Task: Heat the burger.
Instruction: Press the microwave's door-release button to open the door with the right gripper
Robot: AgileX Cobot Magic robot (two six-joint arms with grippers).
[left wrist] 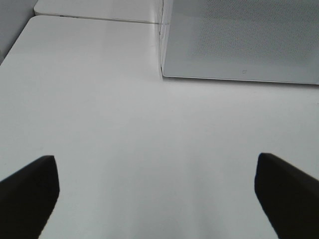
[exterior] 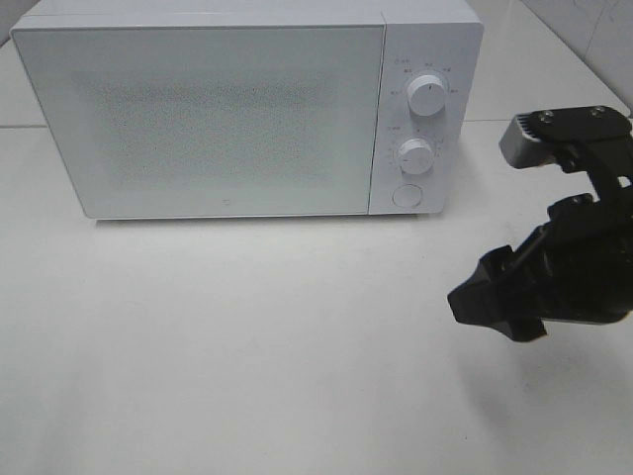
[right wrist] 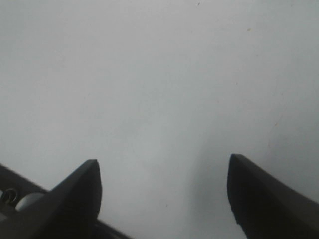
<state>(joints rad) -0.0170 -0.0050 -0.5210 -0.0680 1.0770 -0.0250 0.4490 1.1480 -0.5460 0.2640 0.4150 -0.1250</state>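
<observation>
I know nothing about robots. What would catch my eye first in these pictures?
First, the big white box-shaped microwave oven at the back of the white table, with its speckled door shut and two round white knobs one above the other on its right-hand panel. Next, the black right gripper jutting in from the right edge, in front of the oven, with its jaws apart and holding nothing.

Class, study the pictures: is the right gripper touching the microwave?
Apart. The exterior high view shows bare table between the right gripper and the microwave; the right wrist view shows only table beyond the gripper.
</observation>
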